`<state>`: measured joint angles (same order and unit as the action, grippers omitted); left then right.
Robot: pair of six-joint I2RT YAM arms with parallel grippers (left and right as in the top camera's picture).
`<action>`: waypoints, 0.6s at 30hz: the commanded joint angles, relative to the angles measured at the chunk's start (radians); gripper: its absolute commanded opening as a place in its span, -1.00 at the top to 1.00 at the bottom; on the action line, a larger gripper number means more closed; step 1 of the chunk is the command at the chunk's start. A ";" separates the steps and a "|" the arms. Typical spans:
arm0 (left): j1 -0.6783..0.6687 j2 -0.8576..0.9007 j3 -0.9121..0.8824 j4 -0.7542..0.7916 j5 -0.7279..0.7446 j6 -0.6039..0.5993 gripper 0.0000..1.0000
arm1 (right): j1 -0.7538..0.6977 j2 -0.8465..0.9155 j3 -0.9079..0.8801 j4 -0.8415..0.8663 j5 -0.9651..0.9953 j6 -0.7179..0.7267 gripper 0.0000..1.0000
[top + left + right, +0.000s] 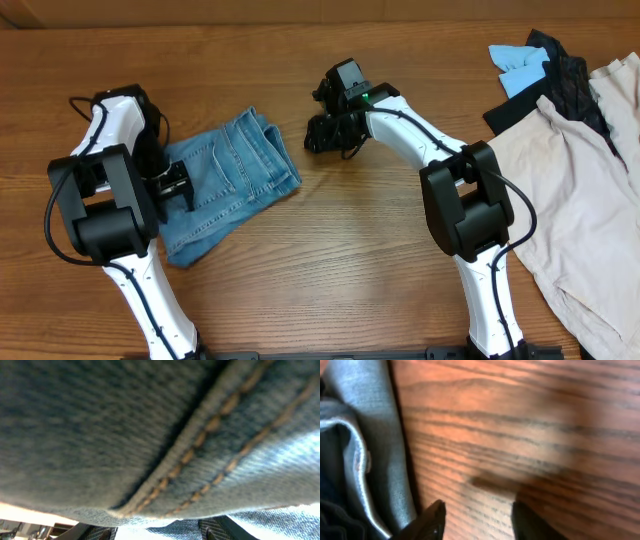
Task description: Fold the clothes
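Overhead shows the faded light-blue denim jeans [235, 165] folded compactly, probably nearly finished; right gripper [318, 135] open, empty beside them; left gripper [178, 186] on them, jaws indiscernible.

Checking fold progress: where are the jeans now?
Overhead, the folded jeans lie left of centre, between the left gripper at their left edge and the right gripper.

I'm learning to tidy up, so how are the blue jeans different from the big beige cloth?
The light-blue denim jeans are folded into a compact bundle; the large beige fabric garment lies spread out and rumpled. The jeans cover less of the wooden table than the beige garment, which runs past the picture's edge. Both are clothes lying on the table.
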<state>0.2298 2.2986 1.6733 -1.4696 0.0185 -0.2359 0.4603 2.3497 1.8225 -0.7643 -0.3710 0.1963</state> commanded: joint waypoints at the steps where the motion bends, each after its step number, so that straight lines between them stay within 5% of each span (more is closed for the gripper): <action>1: -0.014 0.089 -0.103 0.046 -0.020 -0.011 -0.13 | -0.018 0.012 0.000 -0.066 0.122 -0.037 0.03; 13: -0.039 -0.377 -0.103 0.169 0.021 0.030 -0.27 | -0.167 -0.076 0.000 -0.262 0.219 -0.009 0.05; 18: -0.077 -0.526 -0.103 0.321 0.128 0.140 -0.25 | -0.179 -0.127 0.000 -0.350 0.059 -0.089 0.05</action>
<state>0.1806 1.8530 1.5608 -1.1934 0.0681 -0.1818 0.2642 2.2993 1.8309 -1.0870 -0.2020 0.1703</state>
